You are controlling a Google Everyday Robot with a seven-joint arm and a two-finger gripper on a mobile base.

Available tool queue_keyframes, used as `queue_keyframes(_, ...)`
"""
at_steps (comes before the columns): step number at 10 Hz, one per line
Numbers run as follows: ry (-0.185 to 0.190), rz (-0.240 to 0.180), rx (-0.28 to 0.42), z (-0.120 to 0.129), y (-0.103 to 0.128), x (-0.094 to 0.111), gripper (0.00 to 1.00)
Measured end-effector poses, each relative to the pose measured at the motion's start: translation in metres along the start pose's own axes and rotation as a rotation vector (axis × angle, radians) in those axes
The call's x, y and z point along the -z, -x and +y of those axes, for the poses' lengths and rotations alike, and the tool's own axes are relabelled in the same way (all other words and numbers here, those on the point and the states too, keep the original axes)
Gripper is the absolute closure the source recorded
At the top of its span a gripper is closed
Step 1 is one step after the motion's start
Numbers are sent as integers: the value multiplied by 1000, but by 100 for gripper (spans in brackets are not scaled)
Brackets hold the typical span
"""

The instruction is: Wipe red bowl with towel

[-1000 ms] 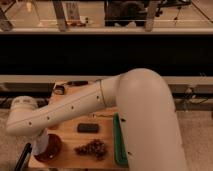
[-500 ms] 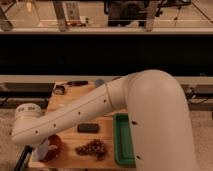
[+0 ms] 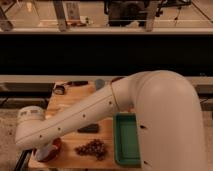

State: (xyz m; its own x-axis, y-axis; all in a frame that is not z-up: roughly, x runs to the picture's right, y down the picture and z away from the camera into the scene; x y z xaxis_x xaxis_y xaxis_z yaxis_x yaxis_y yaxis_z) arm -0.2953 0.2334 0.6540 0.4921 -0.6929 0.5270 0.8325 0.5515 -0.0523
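My arm (image 3: 90, 117) sweeps from the right of the frame down to the lower left, and its wrist end covers most of what matters. The red bowl (image 3: 54, 150) sits at the lower left corner of the wooden worktop (image 3: 70, 100), with only a crescent of its glossy rim showing past my wrist. A pale patch at the bowl's left edge looks like the towel (image 3: 44, 151), lying on or in the bowl, though so little of it shows that I would not swear to it.

My pincer (image 3: 41, 154) must be down there at the bowl, at the very bottom left of the frame, under my own forearm. It is nearly shut; whether it is clamped on the cloth, I cannot tell.

As for progress, I judge that I am at the bowl and in the wiping itself, or just at its start: the cloth and bowl appear to be together, beneath my wrist. How much of the bowl's inside has been rubbed I cannot say. What remains, at the least, is to finish the wipe and lift clear.

To the right of the bowl lies a bunch of grapes (image 3: 92, 148), above it a dark flat rectangle (image 3: 88, 128), and right again a green tray (image 3: 127, 140).
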Motion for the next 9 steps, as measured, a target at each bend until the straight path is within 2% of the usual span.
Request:
queue_keyframes(2,2,11,2,-1,1,2,78)
queue_keyframes(7,-14,2,-27,-2,3,2,28)
queue_keyframes(8,-16,1,-33,-1,2,1,22)
queue_keyframes(9,-17,1,-38,0,2,1,20)
